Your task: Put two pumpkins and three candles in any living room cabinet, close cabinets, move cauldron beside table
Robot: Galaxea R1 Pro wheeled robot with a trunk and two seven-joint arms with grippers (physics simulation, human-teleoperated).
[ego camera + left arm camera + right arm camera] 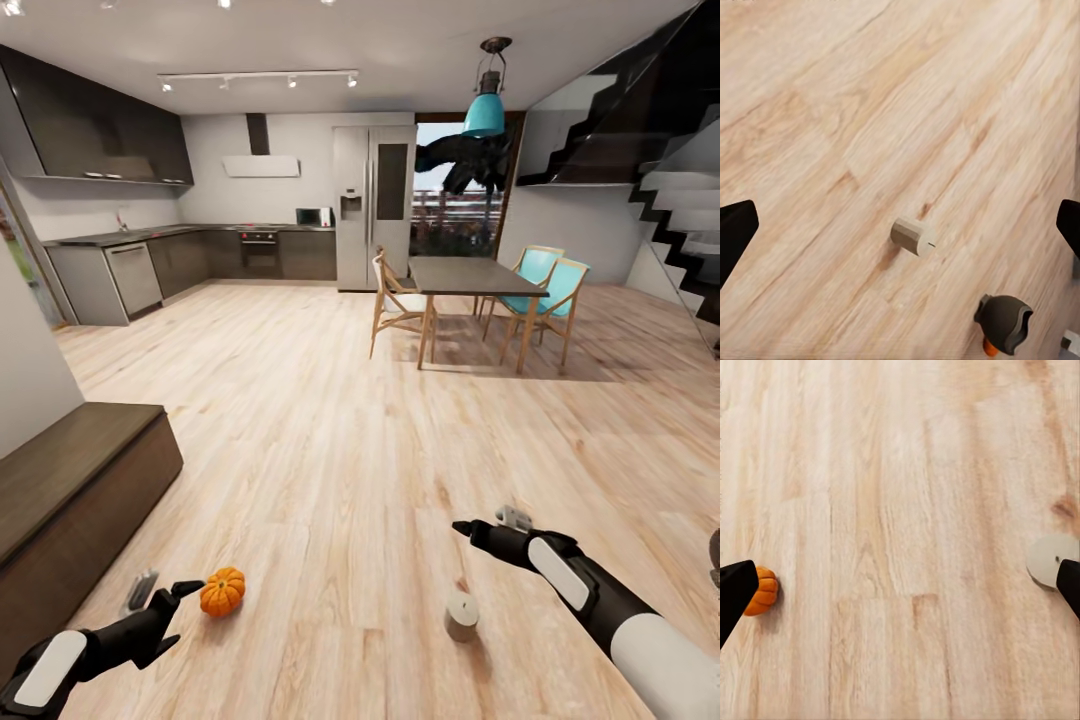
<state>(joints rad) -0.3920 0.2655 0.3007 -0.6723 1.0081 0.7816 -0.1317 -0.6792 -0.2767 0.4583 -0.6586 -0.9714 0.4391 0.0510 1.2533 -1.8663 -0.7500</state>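
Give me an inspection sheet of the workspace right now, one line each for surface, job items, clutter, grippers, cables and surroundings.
Surface: light wood plank floor, bare around the arms.
Job's things: small orange pumpkin on the floor just ahead of the left gripper; one beige candle upright on the floor near the right arm; dark-brown cabinet along the left, front panels look shut.
Clutter: nothing seen.
Grippers: left gripper jaws open, holding nothing; right gripper jaws open, holding nothing.
Cables: nothing seen.
Surroundings: grey kitchen units, fridge, dining table with chairs, staircase on the right.
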